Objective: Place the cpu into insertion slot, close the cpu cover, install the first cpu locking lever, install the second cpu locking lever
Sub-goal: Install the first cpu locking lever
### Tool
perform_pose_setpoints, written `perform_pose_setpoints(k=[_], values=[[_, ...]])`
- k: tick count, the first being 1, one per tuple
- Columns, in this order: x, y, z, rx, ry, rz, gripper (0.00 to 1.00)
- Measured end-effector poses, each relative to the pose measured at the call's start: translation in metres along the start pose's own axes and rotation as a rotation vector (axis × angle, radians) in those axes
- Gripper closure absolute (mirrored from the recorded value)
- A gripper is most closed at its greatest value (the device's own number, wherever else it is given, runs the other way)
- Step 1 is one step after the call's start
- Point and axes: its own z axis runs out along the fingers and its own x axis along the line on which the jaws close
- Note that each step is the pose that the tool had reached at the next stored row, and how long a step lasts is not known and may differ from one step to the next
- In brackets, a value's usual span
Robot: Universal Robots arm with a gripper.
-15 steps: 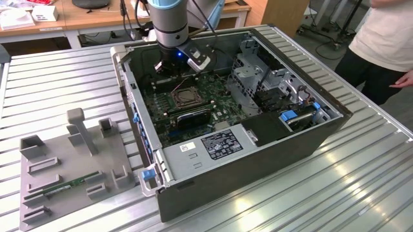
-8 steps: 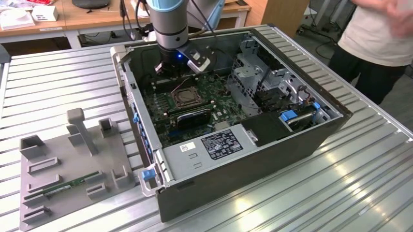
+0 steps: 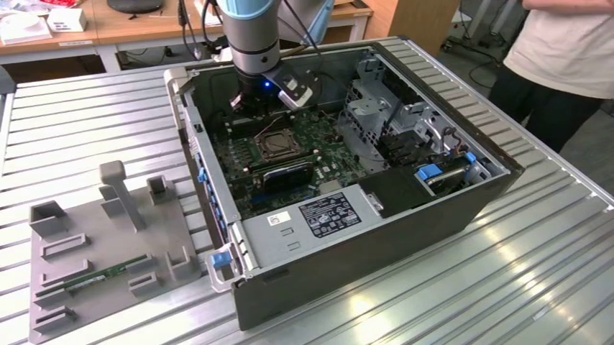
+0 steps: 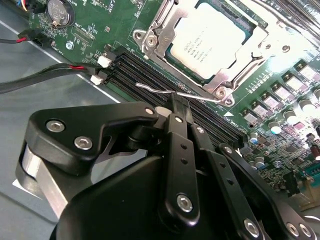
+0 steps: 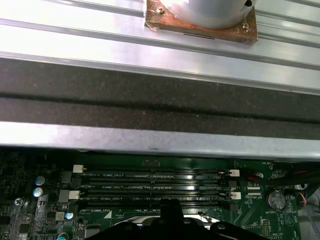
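In the second wrist view the cpu (image 4: 210, 37) lies flat in the insertion slot (image 4: 224, 92), its silvery top showing through the window of the cpu cover (image 4: 159, 27). The cover is folded down over it. A thin wire locking lever (image 4: 155, 89) runs along the slot's edge beside the black memory slots. My gripper (image 4: 176, 102) is shut, and its fingertips meet right at this lever's middle. In the exterior view the gripper (image 3: 251, 108) reaches down into the open computer case, just behind the insertion slot (image 3: 272, 144).
Long black memory slots (image 5: 150, 187) lie between the gripper and the case wall (image 5: 150, 140). Red and black cables (image 4: 50, 72) cross nearby. A grey fixture (image 3: 106, 244) holding a green memory stick (image 3: 101, 275) sits at the exterior view's left. A person (image 3: 556, 50) stands beyond the case.
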Motion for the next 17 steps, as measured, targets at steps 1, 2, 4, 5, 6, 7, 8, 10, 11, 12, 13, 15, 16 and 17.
perform_pose_setpoints(k=[1, 2, 4, 5, 6, 7, 8, 10, 11, 12, 13, 15, 16, 17], values=[[-0.0004, 0.0, 0.0002, -0.0003, -0.0003, 0.0, 0.89], [-0.0008, -0.0001, 0.0004, -0.0003, -0.0002, 0.0, 0.89], [-0.0017, -0.0001, 0.0005, -0.0001, 0.0, 0.0, 0.89], [-0.0017, -0.0001, 0.0005, 0.0, 0.0, 0.0, 0.89], [-0.0018, -0.0001, 0.0005, 0.0, 0.0, 0.0, 0.89], [-0.0018, -0.0001, 0.0005, 0.0, 0.0, 0.0, 0.89], [-0.0019, -0.0001, 0.0005, 0.0, 0.0, 0.0, 0.89], [-0.0023, -0.0002, 0.0008, -0.0002, -0.0001, 0.0, 0.89], [-0.0027, -0.0002, 0.001, -0.0002, -0.0001, 0.0, 0.89], [-0.003, -0.0003, 0.0011, -0.0001, -0.0001, 0.0, 0.89], [-0.0035, -0.0003, 0.0014, -0.0001, -0.0001, 0.0, 0.89], [-0.0042, -0.0005, 0.0019, 0.0, 0.0, 0.0, 0.89], [-0.0046, -0.0005, 0.0021, 0.0001, 0.0001, 0.0, 0.89], [-0.0049, -0.0006, 0.0024, 0.0, 0.0001, 0.0, 0.89]])
